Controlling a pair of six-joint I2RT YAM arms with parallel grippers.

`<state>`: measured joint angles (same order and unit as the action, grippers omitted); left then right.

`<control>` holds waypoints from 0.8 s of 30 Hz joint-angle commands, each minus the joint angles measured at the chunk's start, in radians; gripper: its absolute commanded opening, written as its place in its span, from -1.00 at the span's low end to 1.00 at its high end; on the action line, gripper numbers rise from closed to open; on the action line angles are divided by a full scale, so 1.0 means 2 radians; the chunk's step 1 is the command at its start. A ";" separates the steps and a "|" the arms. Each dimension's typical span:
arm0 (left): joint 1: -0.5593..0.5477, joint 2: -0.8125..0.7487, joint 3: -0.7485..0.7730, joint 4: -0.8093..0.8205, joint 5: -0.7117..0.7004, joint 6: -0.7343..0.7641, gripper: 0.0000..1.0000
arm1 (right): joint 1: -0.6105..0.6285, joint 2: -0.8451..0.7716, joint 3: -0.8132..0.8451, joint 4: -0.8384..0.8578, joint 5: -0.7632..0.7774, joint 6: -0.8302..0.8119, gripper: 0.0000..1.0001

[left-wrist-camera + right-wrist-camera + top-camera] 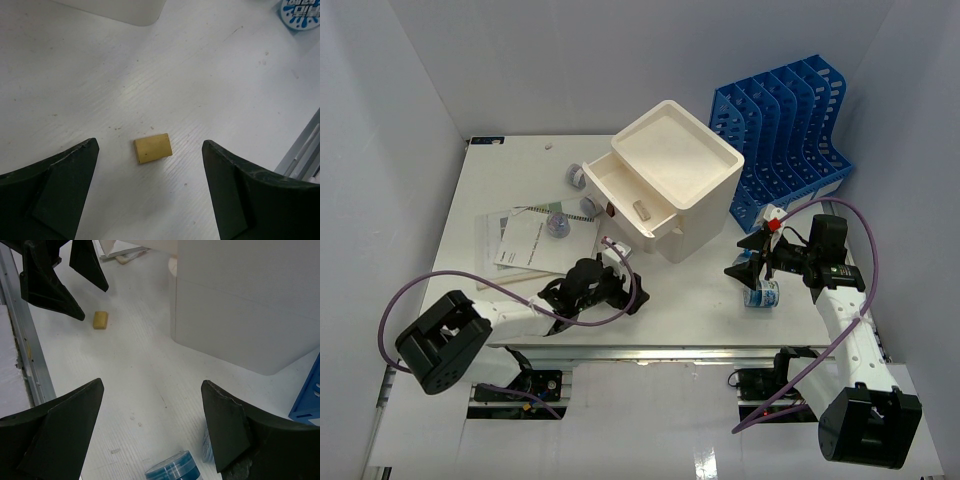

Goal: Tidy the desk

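Note:
The desk (pixel 695 300) is a wide white tabletop with a metal rail along its front. My left gripper (pixel 623 288) is open and hovers low over a small yellow block (pixel 153 148), which lies on the desk between its fingers without touching them. The block also shows in the right wrist view (pixel 100 320). My right gripper (pixel 748 264) is open and empty, high above a blue tape roll (pixel 761 294) standing on the desk. That roll sits at the bottom of the right wrist view (pixel 174 469), below the open fingers.
A white drawer box (pixel 670 180) stands mid-desk with its top drawer open and small items inside. A blue file rack (pixel 785 135) is at the back right. Booklets (pixel 525 240) lie at the left, with small tape rolls (pixel 558 225) near the drawer.

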<state>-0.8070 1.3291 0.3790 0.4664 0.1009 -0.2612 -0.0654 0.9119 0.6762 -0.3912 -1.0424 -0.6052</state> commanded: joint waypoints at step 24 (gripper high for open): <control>-0.011 0.083 0.004 0.047 -0.006 0.052 0.93 | -0.003 0.012 0.002 0.012 0.000 -0.005 0.71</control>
<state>-0.8215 1.4514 0.3790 0.5186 0.0950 -0.1698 -0.0662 0.9349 0.6762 -0.3912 -1.0343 -0.6064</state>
